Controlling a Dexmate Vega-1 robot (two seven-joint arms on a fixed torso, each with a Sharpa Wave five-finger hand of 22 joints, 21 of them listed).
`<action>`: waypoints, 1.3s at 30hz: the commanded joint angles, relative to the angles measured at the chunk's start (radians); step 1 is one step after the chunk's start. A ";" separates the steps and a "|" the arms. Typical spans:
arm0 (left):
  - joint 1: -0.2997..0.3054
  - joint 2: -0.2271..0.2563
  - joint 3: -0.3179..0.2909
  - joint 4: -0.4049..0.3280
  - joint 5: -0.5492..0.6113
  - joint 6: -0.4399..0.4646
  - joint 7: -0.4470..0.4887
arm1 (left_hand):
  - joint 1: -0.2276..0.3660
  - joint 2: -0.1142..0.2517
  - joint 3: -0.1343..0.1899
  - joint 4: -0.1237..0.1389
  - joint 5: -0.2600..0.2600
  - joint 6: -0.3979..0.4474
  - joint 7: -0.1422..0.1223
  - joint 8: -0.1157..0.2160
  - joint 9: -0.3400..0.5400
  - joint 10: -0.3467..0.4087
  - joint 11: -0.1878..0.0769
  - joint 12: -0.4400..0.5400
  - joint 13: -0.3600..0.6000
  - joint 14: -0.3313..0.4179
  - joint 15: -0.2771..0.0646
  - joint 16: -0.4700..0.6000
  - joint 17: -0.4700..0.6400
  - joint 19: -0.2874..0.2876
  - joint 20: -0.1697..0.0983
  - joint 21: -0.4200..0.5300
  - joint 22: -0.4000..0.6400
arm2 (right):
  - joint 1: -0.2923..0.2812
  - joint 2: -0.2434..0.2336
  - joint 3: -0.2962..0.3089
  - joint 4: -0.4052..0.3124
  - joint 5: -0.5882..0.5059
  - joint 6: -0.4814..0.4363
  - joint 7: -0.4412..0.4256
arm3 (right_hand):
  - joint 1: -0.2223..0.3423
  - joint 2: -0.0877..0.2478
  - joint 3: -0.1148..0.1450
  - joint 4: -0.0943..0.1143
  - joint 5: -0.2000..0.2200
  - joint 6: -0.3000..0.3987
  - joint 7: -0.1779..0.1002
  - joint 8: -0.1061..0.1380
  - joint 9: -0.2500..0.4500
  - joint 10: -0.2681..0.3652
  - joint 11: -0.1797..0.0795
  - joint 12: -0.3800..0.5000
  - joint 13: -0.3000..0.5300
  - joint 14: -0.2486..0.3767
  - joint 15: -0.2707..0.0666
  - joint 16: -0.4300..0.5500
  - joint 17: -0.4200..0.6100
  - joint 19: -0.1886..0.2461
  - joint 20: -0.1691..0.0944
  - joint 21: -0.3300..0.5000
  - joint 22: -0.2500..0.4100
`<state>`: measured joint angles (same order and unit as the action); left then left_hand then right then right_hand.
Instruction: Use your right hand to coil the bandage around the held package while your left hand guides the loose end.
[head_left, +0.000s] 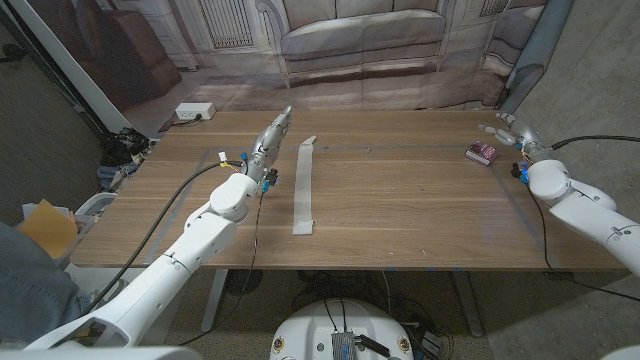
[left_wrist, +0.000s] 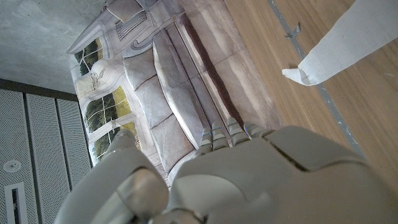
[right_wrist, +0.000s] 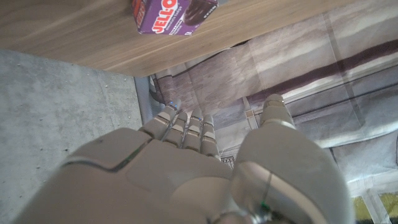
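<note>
Plainly, nothing is held yet; each line takes one thing, from largest to smallest.

Worktop (head_left: 400, 200): wooden, carrying the bandage near its middle and the package at its far right corner.

Bandage (head_left: 304, 186): a long pale strip laid out flat, running from near the far edge toward the near edge, a little left of centre. In the left wrist view its far end (left_wrist: 348, 43) lies limp, with a small fold at the tip. It looks soft, light and floppy, likely to sag and twist once lifted. My judgement is that an end is the place to pinch, since the middle offers no edge to get under.

Left hand (head_left: 270, 140): stands near the far edge, just left of the bandage's far end but apart from it. Its fingers (left_wrist: 217, 134) reach out straight and close together, holding nothing and touching nothing.

Right hand (head_left: 512, 132): at the far right corner, just beside the package without touching it. Its fingers (right_wrist: 189, 127) are extended, the thumb apart, empty.

Package (head_left: 482, 153): a small purple box, "JELLO" readable in the right wrist view (right_wrist: 174, 14). It is likely light, stiff cardboard with smooth sides, best gripped across its narrow faces.
</note>
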<state>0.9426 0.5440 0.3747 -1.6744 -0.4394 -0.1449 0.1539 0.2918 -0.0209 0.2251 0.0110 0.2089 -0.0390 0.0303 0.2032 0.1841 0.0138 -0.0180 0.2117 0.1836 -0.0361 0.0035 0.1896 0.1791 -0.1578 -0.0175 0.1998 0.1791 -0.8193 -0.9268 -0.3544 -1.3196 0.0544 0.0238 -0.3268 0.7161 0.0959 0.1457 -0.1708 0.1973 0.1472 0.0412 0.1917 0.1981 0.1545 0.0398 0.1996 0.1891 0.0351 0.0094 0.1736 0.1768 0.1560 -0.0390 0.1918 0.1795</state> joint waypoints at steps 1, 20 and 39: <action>0.007 -0.002 0.001 -0.009 0.006 -0.013 0.008 | 0.002 -0.004 -0.002 -0.003 -0.001 0.006 0.002 -0.002 0.001 0.004 -0.001 -0.004 0.004 -0.006 -0.009 -0.002 0.003 -0.004 0.003 -0.003 0.004 | 0.027 -0.047 -0.046 -0.024 -0.037 -0.114 0.059 | 0.033 0.004 0.019 -0.003 -0.001 -0.028 0.006 -0.004 0.006 -0.012 0.029 -0.001 0.005 -0.020 0.007 0.000 0.004 -0.014 -0.025 -0.003 0.001; 0.012 0.004 -0.001 -0.015 0.001 -0.019 -0.001 | -0.003 -0.002 -0.007 0.001 -0.002 0.008 -0.001 -0.003 0.001 0.005 -0.003 -0.005 0.004 -0.007 -0.010 -0.002 0.004 -0.013 0.011 -0.004 0.005 | 0.098 -0.074 -0.115 -0.025 -0.058 -0.267 0.194 | 0.085 0.004 0.047 -0.002 0.002 -0.061 0.024 0.000 0.007 -0.052 0.039 -0.004 0.005 -0.058 0.028 0.000 0.004 -0.049 -0.005 -0.006 0.002; 0.010 0.011 -0.003 -0.018 -0.003 -0.009 -0.008 | -0.010 0.001 -0.012 0.007 -0.002 0.010 -0.002 -0.003 0.001 0.006 -0.005 -0.006 0.004 -0.009 -0.011 -0.001 0.004 -0.020 0.015 -0.004 0.005 | 0.210 -0.046 -0.216 0.055 -0.121 -0.329 0.309 | 0.113 -0.007 0.064 0.005 0.005 -0.110 -0.007 -0.005 0.004 -0.141 0.037 -0.016 0.005 -0.117 0.042 -0.001 0.005 -0.093 -0.012 -0.006 0.003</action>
<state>0.9529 0.5511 0.3745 -1.6915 -0.4393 -0.1616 0.1496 0.2888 -0.0233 0.2167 0.0194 0.2089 -0.0355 0.0267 0.1986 0.1840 0.0137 -0.0179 0.2069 0.1836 -0.0413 -0.0017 0.1896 0.1790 -0.1703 -0.0050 0.1959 0.1790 -0.6674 -0.9901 -0.5146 -1.3064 -0.0311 -0.2643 -0.0777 0.8168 0.0887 0.1976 -0.1656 0.1973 0.0418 0.0386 0.1918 0.1998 0.0251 0.0766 0.1843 0.1890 -0.0721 0.0510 0.1737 0.1792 0.0704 -0.0357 0.1842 0.1792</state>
